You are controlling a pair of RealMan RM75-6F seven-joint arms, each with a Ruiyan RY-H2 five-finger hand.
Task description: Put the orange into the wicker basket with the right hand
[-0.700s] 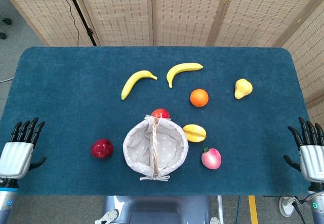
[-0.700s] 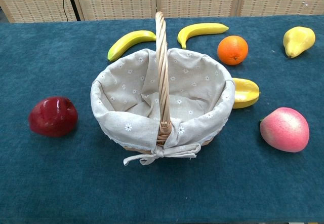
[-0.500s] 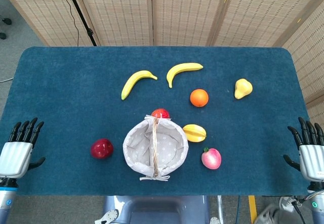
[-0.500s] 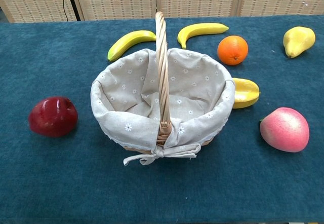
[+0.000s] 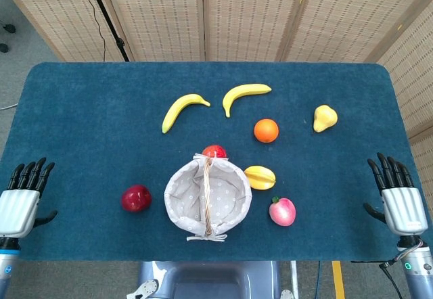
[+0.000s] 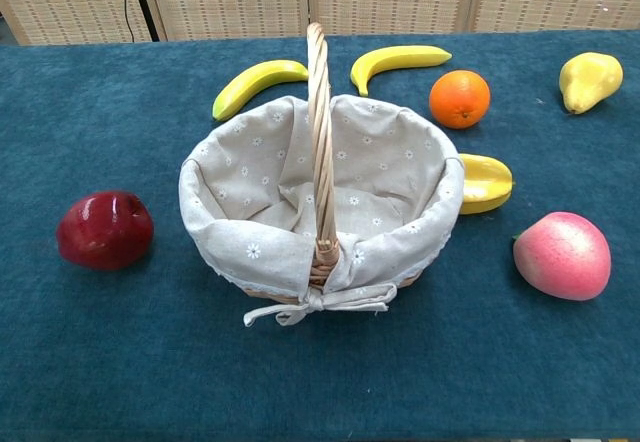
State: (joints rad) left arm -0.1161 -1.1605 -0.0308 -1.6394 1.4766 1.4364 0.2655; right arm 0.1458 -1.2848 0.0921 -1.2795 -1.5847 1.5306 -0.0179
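The orange (image 5: 266, 130) (image 6: 459, 99) sits on the blue table behind and to the right of the wicker basket (image 5: 177, 197) (image 6: 214, 177). The basket has a cloth lining, an upright handle and nothing inside it. My right hand (image 5: 396, 198) hovers over the table's right front edge, fingers spread, holding nothing, far from the orange. At the left front corner my left hand (image 5: 19, 201) is likewise open and empty. Neither hand shows in the chest view.
Two bananas (image 5: 183, 108) (image 5: 243, 94) lie at the back. A pear (image 5: 324, 118) is at the right. A yellow starfruit (image 5: 260, 176) and pink peach (image 5: 282, 212) lie right of the basket. One red apple (image 5: 136, 198) lies left of it, another (image 5: 214, 151) just behind it.
My right hand has shifted left, inward over the table's edge. My left hand has slid very slightly left. The fruit and basket have not moved.
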